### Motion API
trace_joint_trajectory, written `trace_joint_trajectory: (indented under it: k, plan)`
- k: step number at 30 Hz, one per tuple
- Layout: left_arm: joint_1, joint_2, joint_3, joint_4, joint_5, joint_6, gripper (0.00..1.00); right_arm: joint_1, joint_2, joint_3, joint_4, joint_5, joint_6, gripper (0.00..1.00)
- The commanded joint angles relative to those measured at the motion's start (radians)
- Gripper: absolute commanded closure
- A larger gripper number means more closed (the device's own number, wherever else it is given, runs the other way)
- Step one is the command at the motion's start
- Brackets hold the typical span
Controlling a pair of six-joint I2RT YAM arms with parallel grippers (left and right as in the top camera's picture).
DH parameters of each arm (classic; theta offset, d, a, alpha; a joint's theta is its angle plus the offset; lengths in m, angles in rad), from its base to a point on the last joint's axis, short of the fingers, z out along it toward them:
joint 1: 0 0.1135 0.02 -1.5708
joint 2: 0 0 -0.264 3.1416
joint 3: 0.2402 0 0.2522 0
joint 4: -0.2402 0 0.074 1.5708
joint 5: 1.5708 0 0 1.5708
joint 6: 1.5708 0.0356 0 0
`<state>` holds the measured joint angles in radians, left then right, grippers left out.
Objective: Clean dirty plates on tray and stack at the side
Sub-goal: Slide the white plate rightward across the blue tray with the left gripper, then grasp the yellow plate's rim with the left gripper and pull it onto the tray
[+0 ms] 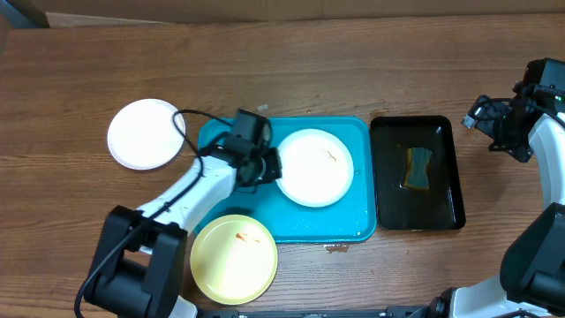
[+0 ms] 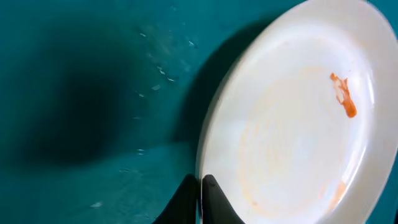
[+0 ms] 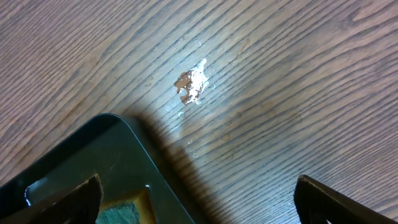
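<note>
On the turquoise tray (image 1: 353, 225) lies a white plate (image 1: 315, 168) with a small orange smear. My left gripper (image 1: 269, 165) is shut on that plate's left rim. In the left wrist view the two black fingertips (image 2: 211, 199) pinch the rim of the plate (image 2: 298, 124), with the smear (image 2: 343, 96) near its far edge and the tray floor (image 2: 93, 93) beside it. A clean white plate (image 1: 146, 133) rests on the table to the left. A yellow-green plate (image 1: 234, 259) with a reddish smear sits at the tray's front left corner. My right gripper (image 3: 199, 199) hangs open, holding nothing.
A narrow black tray (image 1: 441, 141) right of the turquoise one holds a sponge (image 1: 418, 168). The right gripper hovers beside that black tray's corner (image 3: 74, 168), above wood with a pale stain (image 3: 193, 84). A small brown spot marks the table at the turquoise tray's front edge.
</note>
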<state>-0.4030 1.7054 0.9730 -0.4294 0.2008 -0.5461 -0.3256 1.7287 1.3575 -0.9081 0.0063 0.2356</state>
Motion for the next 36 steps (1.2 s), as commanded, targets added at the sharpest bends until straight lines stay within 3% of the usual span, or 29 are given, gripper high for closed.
trace_joint_trajectory:
  k: [1,4,7,15,20,23,28,36]
  plan:
    - [-0.036,-0.005,-0.003,0.009,-0.051,0.016,0.85,0.003,-0.017,0.000,0.006,0.000,0.005,0.00]
    - [-0.043,-0.006,0.009,0.013,-0.051,0.052,0.56,0.003,-0.017,0.000,0.006,0.000,0.005,0.00]
    - [-0.026,-0.006,0.076,-0.061,-0.051,0.098,0.48,0.003,-0.017,0.000,0.006,0.000,0.005,0.00]
    - [0.089,-0.006,0.385,-0.528,-0.064,0.098,0.51,0.003,-0.017,0.000,0.006,0.000,0.005,0.00]
    - [0.140,-0.006,0.409,-0.742,-0.079,0.107,0.50,0.003,-0.017,0.000,0.006,0.000,0.005,0.00]
    - [0.148,-0.006,0.383,-0.809,-0.106,0.129,0.50,0.003,-0.017,0.000,0.006,0.000,0.005,0.00]
    - [0.150,-0.006,0.362,-0.896,-0.126,0.212,0.61,0.003,-0.017,0.000,0.006,0.000,0.005,0.00]
    - [0.150,-0.006,0.352,-0.944,-0.203,0.393,0.62,0.003,-0.017,0.000,0.006,0.000,0.005,0.00]
